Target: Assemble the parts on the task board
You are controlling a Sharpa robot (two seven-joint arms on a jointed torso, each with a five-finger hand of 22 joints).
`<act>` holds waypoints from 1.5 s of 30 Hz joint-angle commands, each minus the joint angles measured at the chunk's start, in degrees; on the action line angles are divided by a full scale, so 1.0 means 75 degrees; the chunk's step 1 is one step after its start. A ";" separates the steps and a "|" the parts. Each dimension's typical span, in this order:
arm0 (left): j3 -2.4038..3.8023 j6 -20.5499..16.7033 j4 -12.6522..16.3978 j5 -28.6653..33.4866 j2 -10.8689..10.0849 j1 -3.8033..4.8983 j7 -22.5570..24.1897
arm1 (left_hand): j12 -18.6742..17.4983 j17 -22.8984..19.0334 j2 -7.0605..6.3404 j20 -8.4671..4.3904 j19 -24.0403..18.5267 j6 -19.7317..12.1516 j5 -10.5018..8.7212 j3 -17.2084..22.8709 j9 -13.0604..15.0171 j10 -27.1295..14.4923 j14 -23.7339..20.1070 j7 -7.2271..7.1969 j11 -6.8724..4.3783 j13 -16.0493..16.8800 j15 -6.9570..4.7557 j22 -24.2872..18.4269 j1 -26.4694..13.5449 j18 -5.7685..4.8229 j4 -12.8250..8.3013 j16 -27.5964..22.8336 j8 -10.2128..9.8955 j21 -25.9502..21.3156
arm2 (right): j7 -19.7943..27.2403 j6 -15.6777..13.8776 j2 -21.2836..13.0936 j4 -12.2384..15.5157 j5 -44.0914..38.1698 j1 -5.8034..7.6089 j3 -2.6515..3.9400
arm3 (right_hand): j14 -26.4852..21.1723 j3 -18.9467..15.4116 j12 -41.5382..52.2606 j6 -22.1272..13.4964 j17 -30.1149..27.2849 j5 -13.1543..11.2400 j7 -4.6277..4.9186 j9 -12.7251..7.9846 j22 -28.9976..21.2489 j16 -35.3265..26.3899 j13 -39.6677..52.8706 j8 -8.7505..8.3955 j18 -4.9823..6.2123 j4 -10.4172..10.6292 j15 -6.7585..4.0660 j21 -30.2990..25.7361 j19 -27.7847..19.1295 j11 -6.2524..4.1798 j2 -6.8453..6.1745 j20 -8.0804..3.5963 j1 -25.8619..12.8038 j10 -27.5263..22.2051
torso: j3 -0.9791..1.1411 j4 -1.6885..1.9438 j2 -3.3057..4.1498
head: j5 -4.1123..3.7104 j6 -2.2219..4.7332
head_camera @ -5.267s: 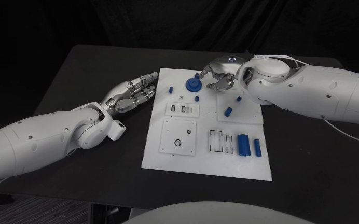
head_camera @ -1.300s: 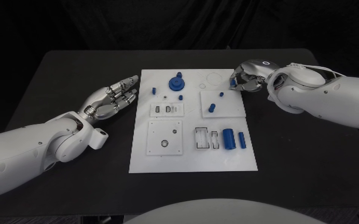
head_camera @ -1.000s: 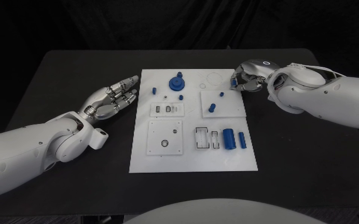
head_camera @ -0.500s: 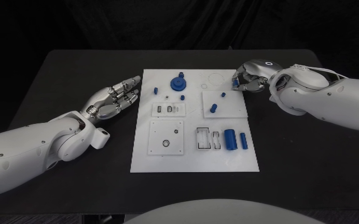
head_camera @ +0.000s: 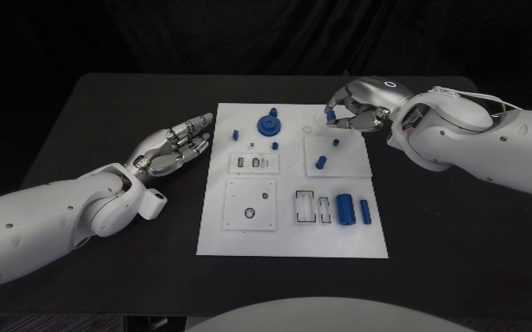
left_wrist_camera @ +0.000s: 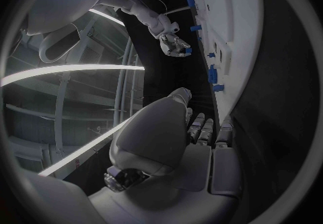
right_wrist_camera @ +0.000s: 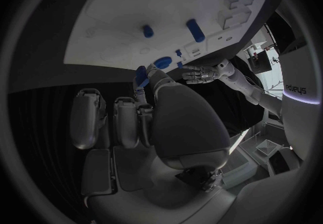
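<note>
While both white arms reach in over a black desk (head_camera: 122, 109), the white task board (head_camera: 290, 234) lies flat at the desk's middle, long side running away from the robot.

Right hand (head_camera: 353, 112) hovers at the board's far right corner, fingers curled in. It pinches a small blue part (right_wrist_camera: 142, 76) at the fingertips; the right wrist view shows that part held between thumb and a finger, just off the board's edge. In the left wrist view the same hand, seen from afar, also has something blue in its fingers.

Left hand (head_camera: 175, 145) sits just beside the board's left edge, near the far half, palm sideways, fingers stretched out and slightly apart, grasping nothing. Can't tell if it touches the desk.

On the board, far end: a blue round gear (head_camera: 270, 124) w/ a small knob on top, and a short blue peg (head_camera: 235, 134) to its left. Right of centre: a small blue pin (head_camera: 336, 143) and a short blue cylinder (head_camera: 321, 162) on a raised white square. Near end, right side: a fat blue cylinder (head_camera: 345, 208) lying beside a thinner blue bar (head_camera: 364, 210), next to rectangular slots (head_camera: 303, 206). Left of those, a white square plate (head_camera: 251, 204) w/ a small oval hole.
</note>
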 commanded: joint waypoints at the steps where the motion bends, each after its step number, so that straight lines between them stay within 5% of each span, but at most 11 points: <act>1: 0.0006 0.0057 0.0023 0.0008 0.0027 -0.0011 0.0764 | -0.0007 -0.0002 0.0013 0.0064 -0.0010 0.0001 0.0000 0.0038 0.0007 -0.0002 0.0001 0.0048 0.0066 0.0000 0.0062 0.0005 -0.0042 0.0136 -0.0009 0.0000 0.0015 0.0039 | 0.0112 -0.0050 0.0178 0.0253 -0.0017 0.0069 -0.0004 | 0.0467 -0.0044 0.0041 0.0055 0.1048 -0.0056 -0.0006 0.0768 0.1266 0.0033 0.2012 0.0279 0.0065 0.0006 0.0045 0.0019 0.0056 0.0057 0.0065 0.0012 -0.0042 0.0810 | -0.0006 -0.0004 -0.0007 | 0.0087 0.0009; 7: 0.0006 0.0055 0.0024 0.0008 0.0017 -0.0011 0.0757 | -0.0007 -0.0002 0.0013 0.0064 -0.0010 0.0001 0.0000 0.0038 0.0007 -0.0002 0.0001 0.0048 0.0066 0.0000 0.0062 0.0005 -0.0042 0.0136 -0.0009 0.0000 0.0015 0.0039 | 0.0168 0.0472 0.0776 0.0229 -0.0016 0.0056 -0.0007 | 0.0472 -0.0041 0.0041 0.0109 0.1055 -0.0052 -0.0015 0.0817 0.1270 0.0041 0.2012 0.0318 0.0065 -0.0010 0.0048 0.0020 0.0062 0.0056 0.0080 0.0019 -0.0011 0.0810 | -0.0012 0.0001 -0.0006 | 0.0220 0.0011; 14: 0.0006 0.0052 0.0042 0.0008 0.0052 -0.0010 0.0760 | 0.0000 -0.0002 0.0011 0.0069 -0.0006 0.0011 -0.0003 0.0041 0.0009 0.0001 0.0002 0.0050 0.0068 0.0001 0.0065 0.0006 -0.0045 0.0137 -0.0013 0.0000 0.0017 0.0041 | 0.0272 0.0809 0.1534 -0.0239 -0.0016 -0.0281 -0.0007 | 0.0455 -0.0035 0.0041 0.0131 0.1002 -0.0036 -0.0021 0.0840 0.1237 -0.0014 0.2012 0.0335 0.0086 -0.0022 0.0048 -0.0065 0.0022 0.0053 0.0090 0.0022 0.0010 0.0810 | -0.0020 0.0038 -0.0006 | 0.0305 -0.0017; 21: 0.0006 0.0064 0.0029 0.0008 0.0076 -0.0010 0.0756 | -0.0004 -0.0002 0.0011 0.0070 -0.0008 0.0009 -0.0004 0.0042 0.0008 0.0000 0.0001 0.0051 0.0068 0.0001 0.0065 0.0005 -0.0046 0.0137 -0.0014 0.0000 0.0017 0.0040 | 0.0311 0.0827 0.2073 -0.0651 -0.0017 -0.0547 -0.0004 | 0.0454 -0.0033 0.0041 0.0131 0.1000 -0.0011 -0.0023 0.0859 0.1224 -0.0017 0.2012 0.0339 0.0095 -0.0046 0.0047 -0.0103 0.0006 0.0051 0.0084 0.0023 0.0038 0.0810 | -0.0014 -0.0017 -0.0005 | 0.0429 -0.0078; 30: 0.0006 0.0084 -0.0003 0.0008 0.0141 -0.0010 0.0754 | -0.0004 -0.0002 0.0011 0.0070 -0.0008 0.0009 -0.0004 0.0042 0.0008 0.0000 0.0001 0.0051 0.0068 0.0001 0.0065 0.0005 -0.0046 0.0137 -0.0014 0.0000 0.0017 0.0040 | 0.0256 0.0914 0.2266 -0.0739 -0.0017 -0.0611 -0.0004 | 0.0439 -0.0054 0.0041 0.0097 0.0960 0.0002 -0.0003 0.0874 0.1192 -0.0059 0.2012 0.0321 0.0115 -0.0046 0.0052 -0.0190 -0.0034 0.0063 0.0059 0.0026 0.0023 0.0810 | -0.0001 0.0033 0.0009 | 0.0393 -0.0158; 45: 0.0007 0.0110 -0.0032 0.0008 0.0176 -0.0010 0.0739 | -0.0006 -0.0002 0.0011 0.0074 -0.0011 0.0008 -0.0003 0.0048 0.0008 -0.0002 0.0001 0.0054 0.0070 0.0000 0.0068 0.0004 -0.0048 0.0137 -0.0019 0.0000 0.0016 0.0039 | 0.0146 0.1228 0.2343 -0.0780 -0.0017 -0.0631 -0.0004 | 0.0425 -0.0096 0.0041 0.0022 0.0931 0.0005 0.0031 0.0895 0.1171 -0.0092 0.2012 0.0275 0.0129 -0.0017 0.0074 -0.0259 -0.0062 0.0093 0.0038 0.0041 -0.0037 0.0810 | -0.0008 -0.0010 0.0001 | 0.0457 -0.0180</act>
